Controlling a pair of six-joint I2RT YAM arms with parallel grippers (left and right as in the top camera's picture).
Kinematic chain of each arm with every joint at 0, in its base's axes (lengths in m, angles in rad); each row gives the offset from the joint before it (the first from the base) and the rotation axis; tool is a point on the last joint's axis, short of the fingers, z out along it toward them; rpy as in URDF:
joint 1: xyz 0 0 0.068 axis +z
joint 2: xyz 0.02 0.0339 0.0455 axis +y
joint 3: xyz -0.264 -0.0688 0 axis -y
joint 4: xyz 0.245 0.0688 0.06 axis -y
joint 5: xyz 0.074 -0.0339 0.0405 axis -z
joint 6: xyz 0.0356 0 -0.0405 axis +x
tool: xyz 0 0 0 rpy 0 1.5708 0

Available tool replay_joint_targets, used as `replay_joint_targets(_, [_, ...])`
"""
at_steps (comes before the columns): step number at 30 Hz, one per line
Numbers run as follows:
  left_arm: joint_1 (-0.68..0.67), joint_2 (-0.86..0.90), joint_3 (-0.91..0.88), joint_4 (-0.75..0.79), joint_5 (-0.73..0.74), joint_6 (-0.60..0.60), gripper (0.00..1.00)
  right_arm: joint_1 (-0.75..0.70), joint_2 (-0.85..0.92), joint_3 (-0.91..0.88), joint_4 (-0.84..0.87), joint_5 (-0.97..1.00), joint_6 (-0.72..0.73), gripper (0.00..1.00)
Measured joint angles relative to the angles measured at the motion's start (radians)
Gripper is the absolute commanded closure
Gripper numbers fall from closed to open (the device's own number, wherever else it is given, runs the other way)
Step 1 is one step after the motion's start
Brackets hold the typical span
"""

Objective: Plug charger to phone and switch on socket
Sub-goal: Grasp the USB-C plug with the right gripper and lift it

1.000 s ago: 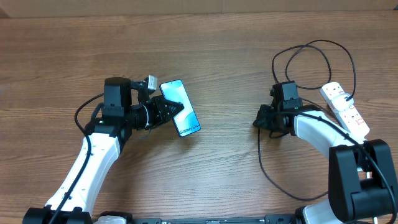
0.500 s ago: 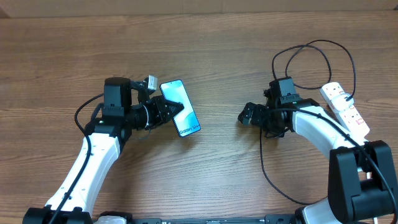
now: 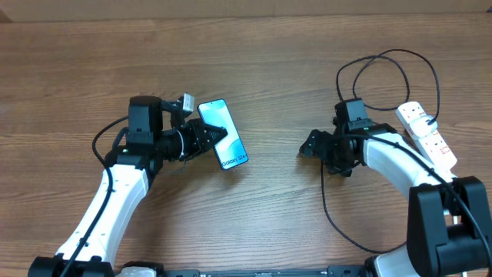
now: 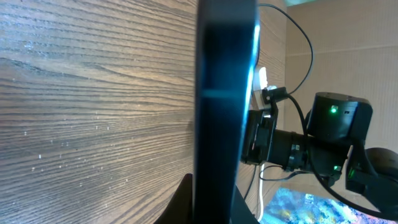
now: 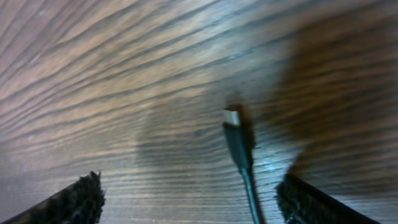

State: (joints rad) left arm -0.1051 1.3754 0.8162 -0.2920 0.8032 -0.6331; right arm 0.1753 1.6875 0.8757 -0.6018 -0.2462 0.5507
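The phone (image 3: 225, 135) has a light blue screen and is held face up above the table, with my left gripper (image 3: 213, 138) shut on the middle of its long side. The left wrist view shows the phone (image 4: 227, 93) as a dark upright bar between the fingers (image 4: 186, 202). My right gripper (image 5: 193, 202) stands open just above the wood. The charger's black plug tip (image 5: 231, 118) lies loose on the table between the fingers, nearer the right one. From overhead, the right gripper (image 3: 318, 156) sits mid-right, and the charger cable (image 3: 324, 196) trails toward the front. The white socket (image 3: 427, 134) lies at the far right.
The black cable loops (image 3: 388, 55) behind the right arm and runs to the socket. Bare wood separates the phone from the right gripper. In the left wrist view, the right arm (image 4: 329, 134) shows beyond the phone.
My right gripper has opened and let go of the charger plug, which now lies on the table. It shifted slightly left. The left arm and phone have not moved.
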Motion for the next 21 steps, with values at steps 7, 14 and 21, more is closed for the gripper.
replay_joint_targets(7, [0.000, 0.000, 0.000, 0.000, 0.035, -0.003, 0.95, -0.011, -0.010, -0.031, 0.026, 0.021, 0.018, 0.56])
replay_joint_targets(14, [0.000, 0.000, 0.000, 0.000, 0.058, -0.003, 0.96, 0.056, 0.001, -0.052, 0.088, 0.053, -0.015, 0.90])
replay_joint_targets(21, [0.000, 0.000, 0.000, 0.000, 0.069, -0.003, 0.96, 0.101, 0.016, -0.067, 0.243, 0.132, -0.040, 0.92])
